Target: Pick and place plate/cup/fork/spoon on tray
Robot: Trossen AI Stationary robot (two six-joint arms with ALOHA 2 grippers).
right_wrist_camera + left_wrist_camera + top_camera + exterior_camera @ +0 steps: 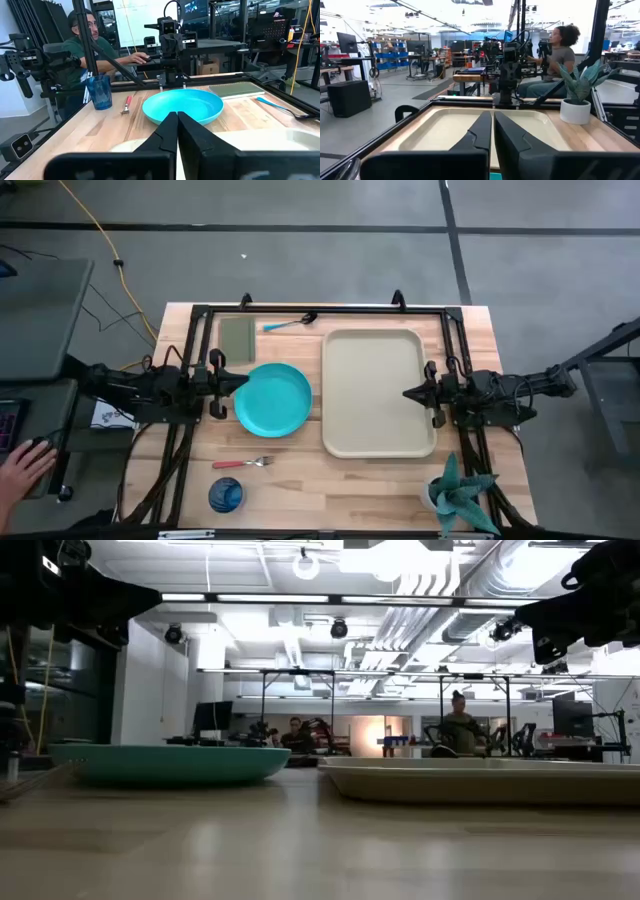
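Teal plate [273, 399] sits on the bare wood table [330, 480], just left of the beige tray [378, 391], not on it. Tray has nothing in it.

Left gripper [240, 380]: fingers pressed together, nothing between them, per the left wrist view [492, 131]. It sits at the plate's left rim, tips over the edge; the low view puts the arm above plate height, so contact is not evident.

Right gripper [408, 393]: also closed and holding nothing, with only a thin slit between its fingers in the right wrist view [176, 131]. It hangs over the tray's right portion, pointing at the plate, raised clear of the tray in the low view.

Other task items, all off the tray:
- Cup [225, 496]: upright near the front edge of the table, left of centre, well apart from both grippers.
- Fork [241, 463]: flat on the wood between plate and cup, red handle to the left, tines to the right.
- Spoon [289, 324]: at the back edge, just right of the olive-green square [238, 337], bowl end towards the tray's far left corner.

Potted plant [458, 490] at the front right corner. A person's hand [22, 471] shows off the table at far left.
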